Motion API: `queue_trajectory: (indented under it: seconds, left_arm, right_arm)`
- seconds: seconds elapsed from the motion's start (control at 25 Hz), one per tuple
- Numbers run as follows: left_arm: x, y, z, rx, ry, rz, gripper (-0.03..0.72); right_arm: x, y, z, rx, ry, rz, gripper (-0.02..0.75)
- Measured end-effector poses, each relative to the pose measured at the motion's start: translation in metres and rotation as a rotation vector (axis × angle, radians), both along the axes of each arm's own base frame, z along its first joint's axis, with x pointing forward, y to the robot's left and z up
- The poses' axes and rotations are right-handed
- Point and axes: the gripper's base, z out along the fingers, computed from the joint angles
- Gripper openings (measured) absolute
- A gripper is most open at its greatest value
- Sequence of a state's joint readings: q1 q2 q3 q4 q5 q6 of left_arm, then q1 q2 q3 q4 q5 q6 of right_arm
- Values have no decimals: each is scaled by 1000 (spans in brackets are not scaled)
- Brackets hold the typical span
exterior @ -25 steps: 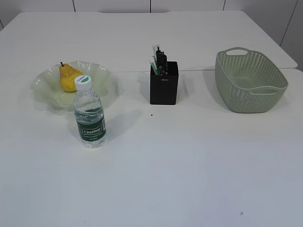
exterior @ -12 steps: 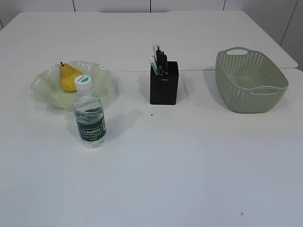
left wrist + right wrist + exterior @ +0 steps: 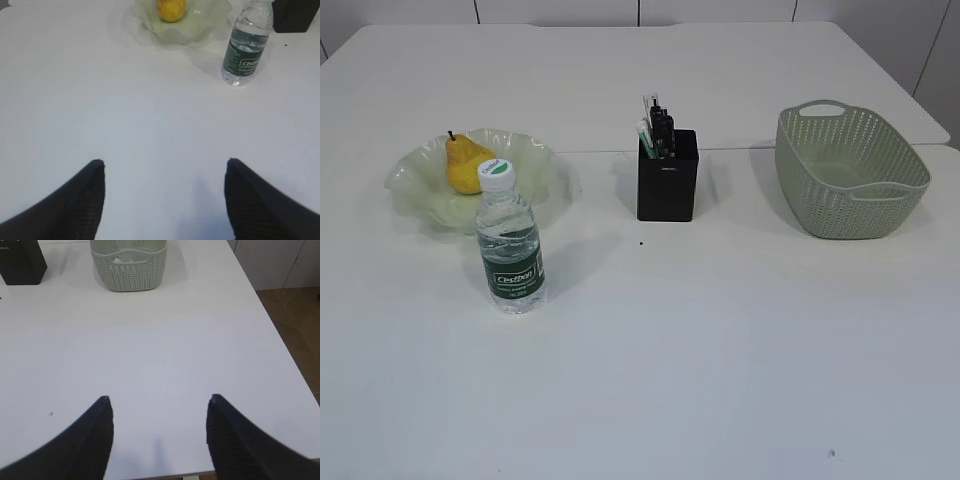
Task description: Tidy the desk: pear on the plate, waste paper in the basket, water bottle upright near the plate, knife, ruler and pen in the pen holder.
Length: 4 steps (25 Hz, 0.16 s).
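1. The left gripper [image 3: 162, 167] hung above bare desk [image 3: 720, 350] with its jaws spread wide and nothing between them. The right gripper [image 3: 159, 402] stood the same: jaws wide, empty, over bare desk near the desk's right edge.
2. The water bottle [image 3: 246, 47] stood well ahead of the left jaws and off to their right. Its long axis ran vertical, white cap uppermost, base flat on the desk, label facing the exterior camera.
3. The plate [image 3: 420, 195] lay just beyond the bottle as seen from the left jaws, close to it; contact could not be determined. The pear [image 3: 467, 165] rested in the plate, stem upward.
4. The pen holder [image 3: 667, 188] stood upright far ahead and to the left of the right jaws, with several items standing in it, ends up. Knife, ruler and pen could not be told apart.
5. The basket [image 3: 129, 262] sat far ahead of the right jaws. A pale scrap showed inside in the right wrist view, judged to be the waste paper.
6. Judgement: the task appeared essentially complete.
7. Risk: a left-arm sweep forward and rightward at low height could topple the bottle, which is tall on a narrow base. A right-arm move could nudge the light basket.
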<state>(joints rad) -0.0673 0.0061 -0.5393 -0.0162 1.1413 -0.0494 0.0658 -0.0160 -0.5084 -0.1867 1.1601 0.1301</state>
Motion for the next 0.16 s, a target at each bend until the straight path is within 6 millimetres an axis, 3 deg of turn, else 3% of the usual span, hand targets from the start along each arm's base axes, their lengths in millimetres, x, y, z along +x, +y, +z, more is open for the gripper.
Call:
queue_trajectory:
  seconds: [0.16]
  left_arm:
    - [1, 2, 1, 23, -9, 17, 528]
  right_arm:
    - [0, 0, 0, 0, 0, 0, 445]
